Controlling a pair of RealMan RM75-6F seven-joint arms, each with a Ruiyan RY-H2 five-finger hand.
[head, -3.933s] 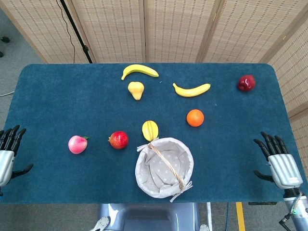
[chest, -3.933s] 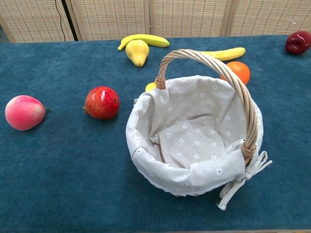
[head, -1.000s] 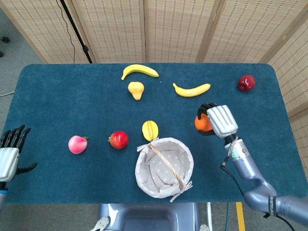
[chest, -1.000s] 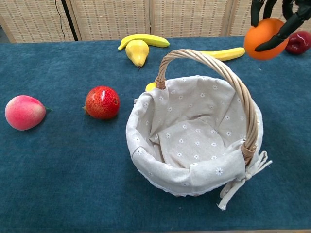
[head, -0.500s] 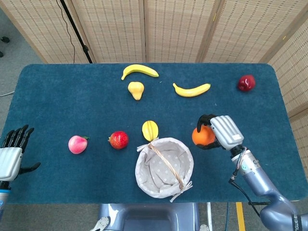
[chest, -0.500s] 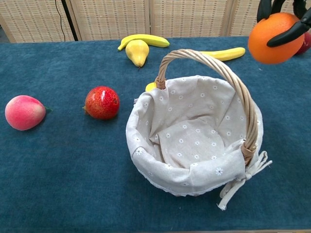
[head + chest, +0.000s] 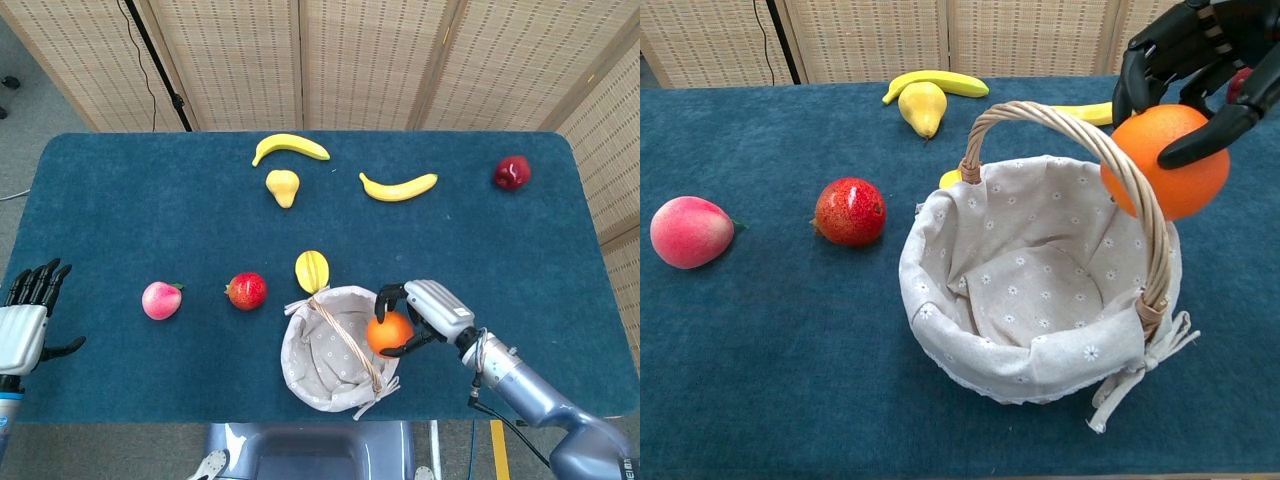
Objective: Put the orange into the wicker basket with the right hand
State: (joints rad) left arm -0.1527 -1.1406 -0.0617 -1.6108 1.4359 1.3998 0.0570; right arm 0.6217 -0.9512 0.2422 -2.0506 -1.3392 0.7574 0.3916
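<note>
Since half a second ago the right hand [image 7: 425,312] has carried the orange [image 7: 389,331] leftward from beside the wicker basket [image 7: 300,350] to its right rim, above the cloth lining. The fingers [image 7: 1160,45] wrap the top and back of the fruit and the thumb presses its front side. In the chest view the basket's handle [image 7: 1135,195] crosses in front of the orange's left edge, and the hand is cut off by the top and right borders. The orange is round, so no long axis or pointing direction can be read. The left hand [image 7: 25,318] sits at the table's [image 7: 120,200] left edge, fingers apart and holding nothing, partly cropped in the head view and absent from the chest view. A yellow fruit [image 7: 312,270] behind the basket is mostly hidden from the chest camera.
</note>
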